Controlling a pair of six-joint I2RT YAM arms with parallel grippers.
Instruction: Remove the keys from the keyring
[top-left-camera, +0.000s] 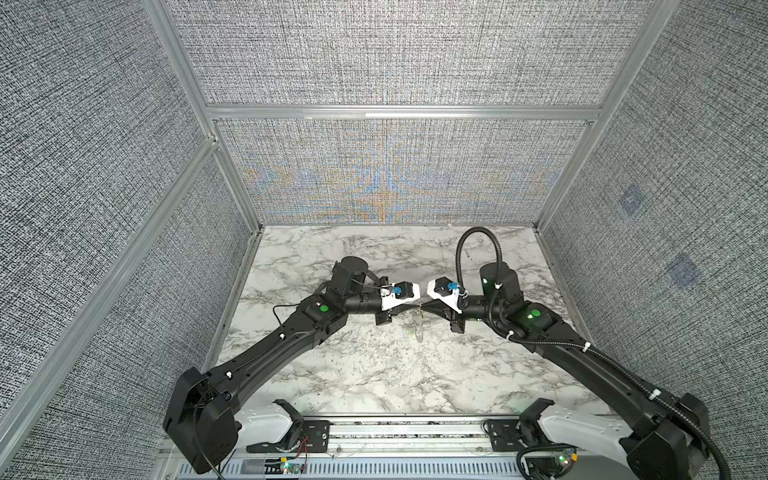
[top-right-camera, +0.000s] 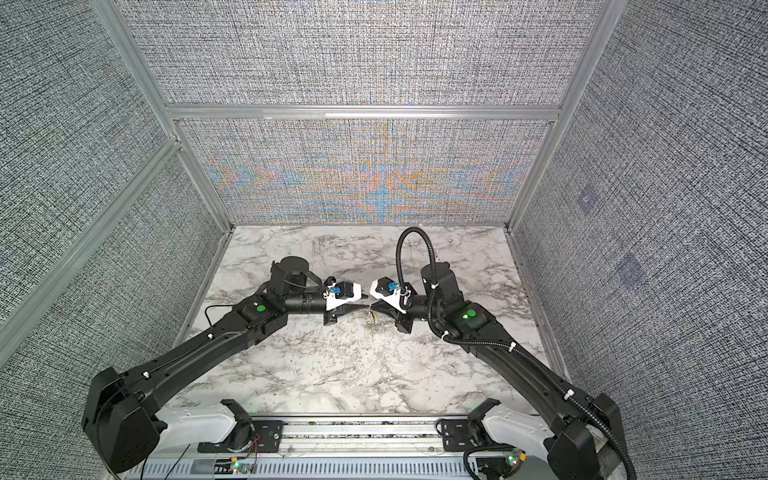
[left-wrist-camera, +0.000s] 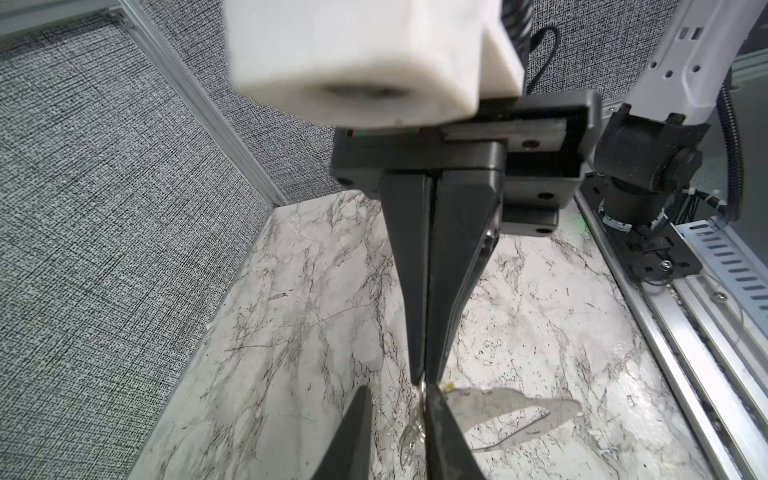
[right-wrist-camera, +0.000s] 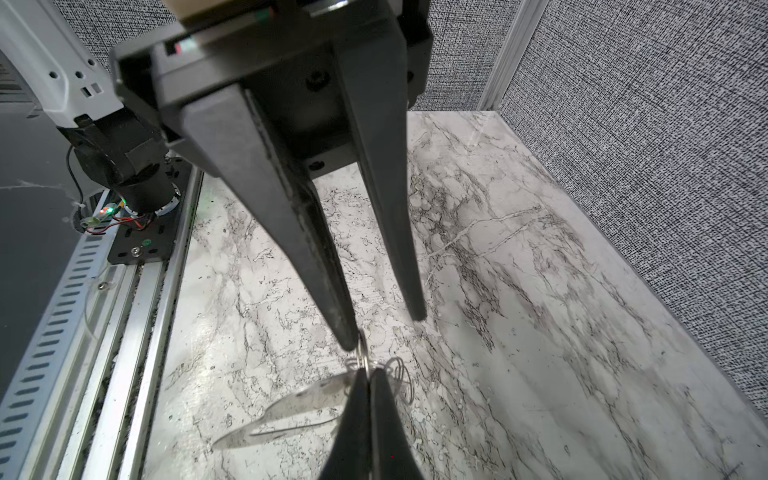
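- We see the right claw (right-wrist-camera: 368, 374) closed. Its two fingers are pressed together on a small wire ring at the upper end of the keyring (right-wrist-camera: 286, 413).
- The keyring hangs down from this grip over the marble surface (top-left-camera: 353, 374). It is a flat grey piece with a long slot. We cannot tell if its lower end touches the surface.
- The left claw (right-wrist-camera: 383, 328) is open and its fingers stand clearly apart. One fingertip (right-wrist-camera: 349, 338) is just beside the same wire ring, perhaps touching it, and the other fingertip is free in the air.
- In both top views the two claws meet tip to tip near the middle of the surface. The left arm comes from the left and the right arm from the right.
- Some thin wire loops (right-wrist-camera: 399, 376) are gathered just beside the tips of the right claw.
- A small yellow spot (left-wrist-camera: 451, 388) near the ring is maybe the tag of one of the keys. The view is blurred there, and we cannot make out the keys themselves.
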